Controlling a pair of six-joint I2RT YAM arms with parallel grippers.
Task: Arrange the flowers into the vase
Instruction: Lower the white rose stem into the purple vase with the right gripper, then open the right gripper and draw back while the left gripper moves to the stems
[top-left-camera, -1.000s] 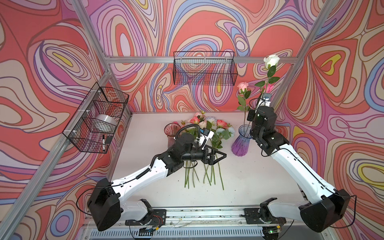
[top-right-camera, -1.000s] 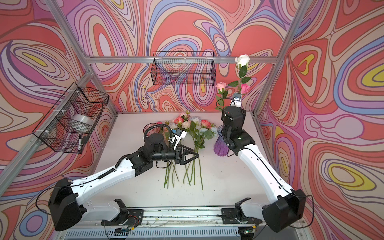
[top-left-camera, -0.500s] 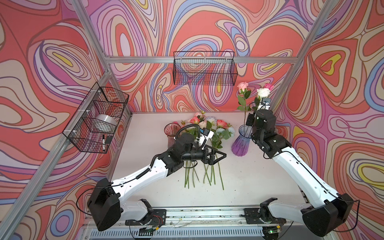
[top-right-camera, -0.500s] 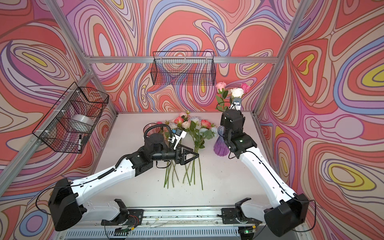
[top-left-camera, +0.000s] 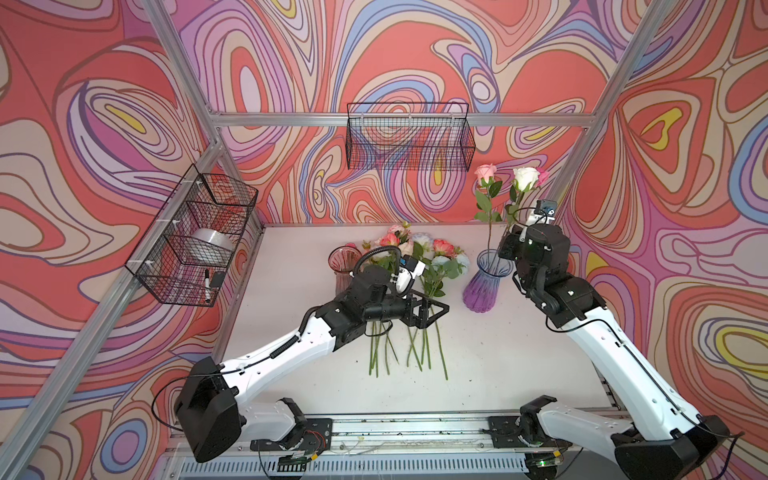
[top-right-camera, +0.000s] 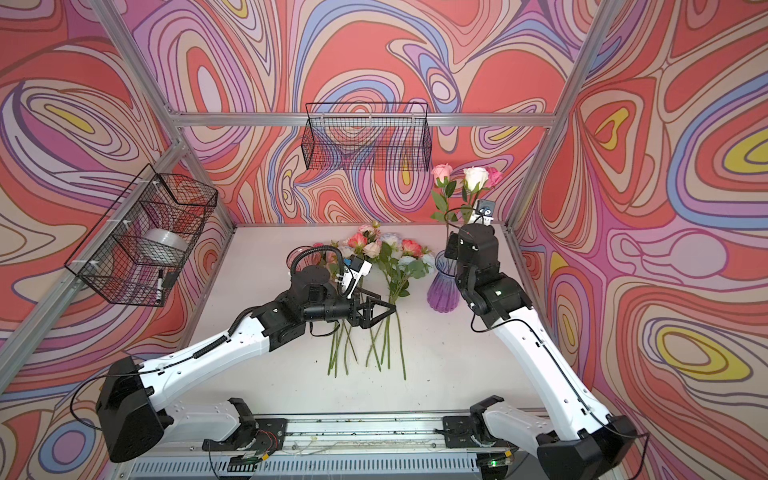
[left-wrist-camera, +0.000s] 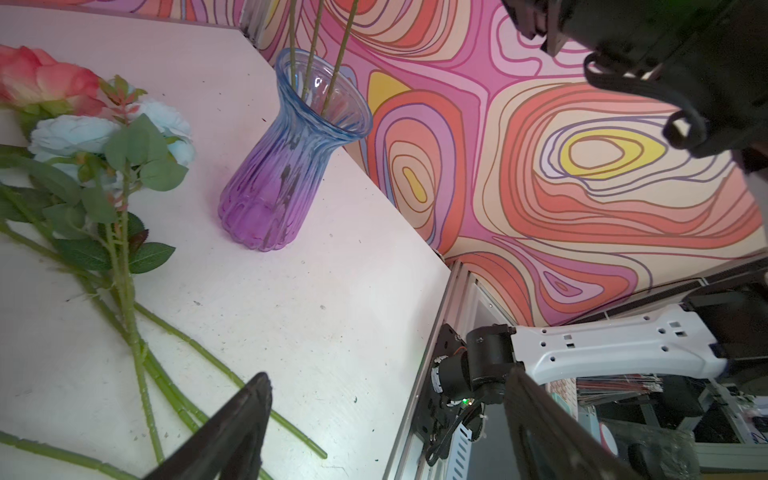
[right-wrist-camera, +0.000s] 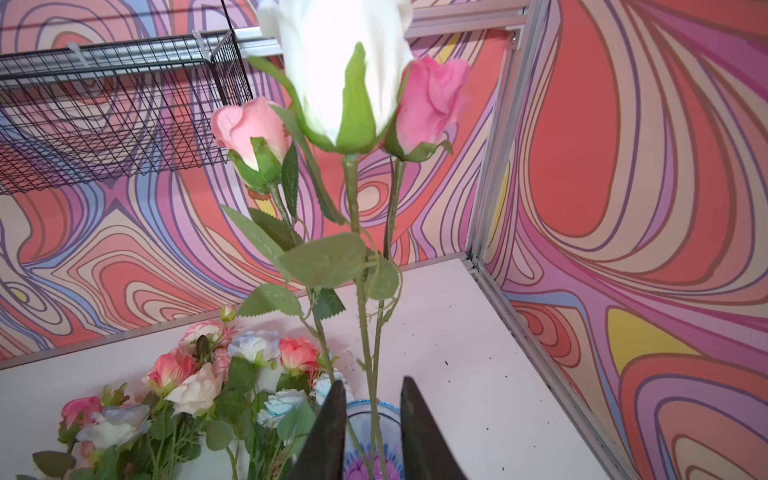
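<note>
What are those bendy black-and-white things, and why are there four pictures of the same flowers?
They are two robot arms bolted at the table's front edge. Two pictures look down from above on everything. The other two come from small cameras on the arms' wrists, so they see things close up. Loose flowers lie on the table next to a pink vase. The purple-blue vase holds two pink roses and a white rose. The right tool is open, with their stems between its fingers. The left tool is open over the loose stems, holding nothing.
</note>
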